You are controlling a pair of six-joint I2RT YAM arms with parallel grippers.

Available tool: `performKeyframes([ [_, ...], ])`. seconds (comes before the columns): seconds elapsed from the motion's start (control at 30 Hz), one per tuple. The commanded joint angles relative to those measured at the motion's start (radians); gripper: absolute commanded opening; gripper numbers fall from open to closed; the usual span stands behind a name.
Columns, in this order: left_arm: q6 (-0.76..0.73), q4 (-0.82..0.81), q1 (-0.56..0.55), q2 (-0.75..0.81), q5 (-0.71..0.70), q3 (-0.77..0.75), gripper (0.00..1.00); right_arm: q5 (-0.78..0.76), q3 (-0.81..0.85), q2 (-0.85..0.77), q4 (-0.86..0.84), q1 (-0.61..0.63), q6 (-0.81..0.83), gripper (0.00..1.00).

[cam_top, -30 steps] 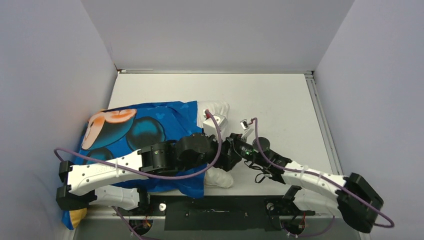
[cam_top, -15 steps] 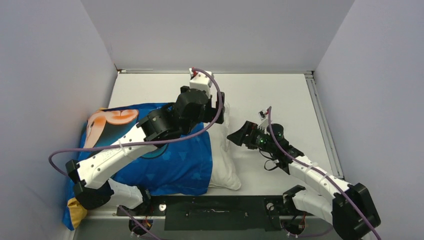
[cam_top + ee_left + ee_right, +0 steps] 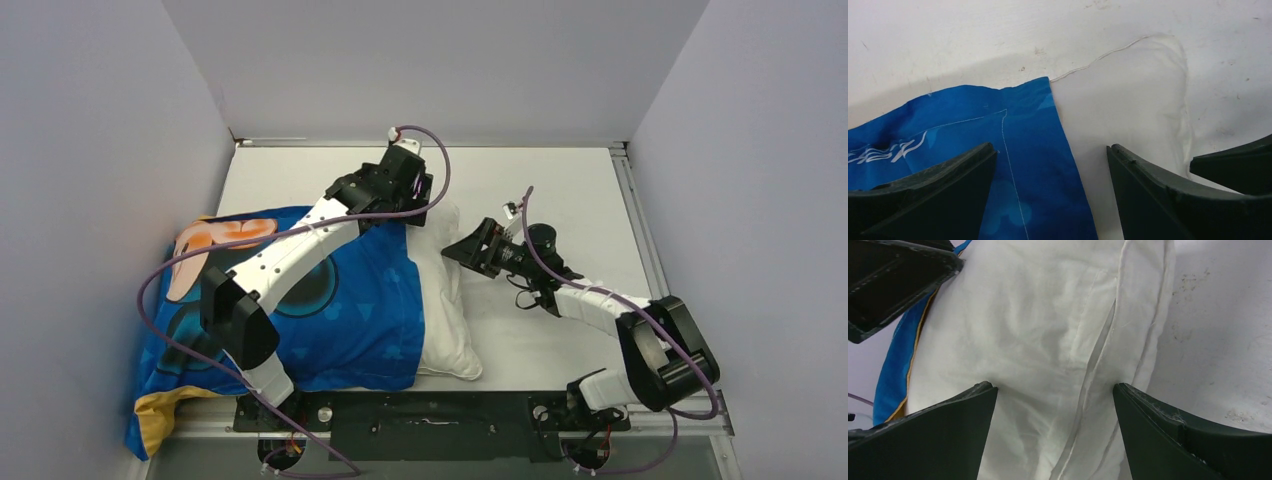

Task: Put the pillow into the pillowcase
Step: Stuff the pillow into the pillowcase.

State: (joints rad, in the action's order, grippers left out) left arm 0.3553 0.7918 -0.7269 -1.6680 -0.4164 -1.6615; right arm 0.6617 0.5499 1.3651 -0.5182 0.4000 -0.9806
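Most of the pillow (image 3: 447, 330) is inside the blue pillowcase (image 3: 350, 320), but one white end sticks out and needs tucking in. The left gripper (image 3: 1050, 150) hangs wide open over the pillow's far corner. The right gripper (image 3: 1054, 387), wide open too, is just beside the pillow's bare end

pillowcase (image 3: 340, 320): lies on table (image 3: 560, 190), on its 9 o'clock side | pillow (image 3: 445, 330): inside pillowcase, one end sticks out at the 3 o'clock edge | left gripper (image 3: 1050, 150): above pillow's 12 o'clock corner, over the line where pillowcase meets pillow | right gripper (image 3: 1054, 389): just beside the bare pillow end, at its 3 o'clock, facing 9 o'clock
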Motion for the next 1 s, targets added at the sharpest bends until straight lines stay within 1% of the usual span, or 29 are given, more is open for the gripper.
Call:
performKeyframes([
  [0.0,0.015,-0.009,0.029,-0.017,0.041,0.014,0.76,0.048,0.033,0.056,-0.181,0.028,-0.052,0.9],
  [0.03,0.023,-0.026,0.039,-0.012,0.056,0.03,0.66,0.049,0.032,0.07,-0.191,0.039,-0.059,0.9],
  [0.07,0.026,-0.045,0.046,-0.004,0.074,0.046,0.54,0.05,0.032,0.082,-0.203,0.051,-0.063,0.93],
  [0.1,0.029,-0.059,0.049,0.006,0.081,0.057,0.4,0.051,0.033,0.094,-0.214,0.064,-0.067,0.97],
  [0.13,0.029,-0.07,0.049,0.015,0.081,0.06,0.28,0.052,0.034,0.104,-0.227,0.075,-0.069,0.98],
  [0.17,0.027,-0.079,0.048,0.025,0.088,0.058,0.18,0.052,0.036,0.117,-0.237,0.085,-0.073,0.94],
  [0.2,0.027,-0.083,0.043,0.035,0.099,0.051,0.12,0.052,0.035,0.124,-0.252,0.094,-0.079,0.89],
  [0.23,0.025,-0.086,0.037,0.046,0.112,0.044,0.09,0.053,0.034,0.131,-0.273,0.101,-0.086,0.84],
  [0.27,0.016,-0.096,0.028,0.061,0.123,0.037,0.06,0.054,0.033,0.138,-0.29,0.109,-0.094,0.78],
  [0.33,0.011,-0.115,-0.003,0.087,0.122,0.027,0.06,0.058,0.032,0.152,-0.33,0.121,-0.111,0.65],
  [0.37,0.009,-0.123,-0.029,0.097,0.118,0.02,0.05,0.059,0.03,0.16,-0.353,0.127,-0.123,0.57],
  [0.43,0.008,-0.138,-0.077,0.106,0.125,-0.002,0.0,0.061,0.028,0.175,-0.405,0.137,-0.146,0.44],
  [0.47,0.012,-0.147,-0.101,0.106,0.142,-0.012,0.0,0.06,0.027,0.181,-0.425,0.144,-0.154,0.37],
  [0.5,0.021,-0.156,-0.129,0.104,0.16,-0.022,0.0,0.059,0.027,0.188,-0.441,0.151,-0.16,0.34],
  [0.57,0.043,-0.196,-0.185,0.096,0.222,-0.031,0.0,0.056,0.03,0.199,-0.459,0.161,-0.167,0.3],
  [0.7,0.108,-0.316,-0.276,0.075,0.342,-0.04,0.0,0.054,0.035,0.206,-0.49,0.181,-0.183,0.27],
  [0.8,0.141,-0.361,-0.34,0.053,0.356,-0.086,0.0,0.051,0.036,0.195,-0.485,0.191,-0.184,0.25],
  [0.9,0.164,-0.428,-0.413,0.021,0.399,-0.135,0.0,0.039,0.038,0.185,-0.48,0.198,-0.183,0.24],
  [0.97,0.177,-0.454,-0.466,-0.013,0.428,-0.195,0.0,0.034,0.046,0.189,-0.48,0.2,-0.185,0.24],
])
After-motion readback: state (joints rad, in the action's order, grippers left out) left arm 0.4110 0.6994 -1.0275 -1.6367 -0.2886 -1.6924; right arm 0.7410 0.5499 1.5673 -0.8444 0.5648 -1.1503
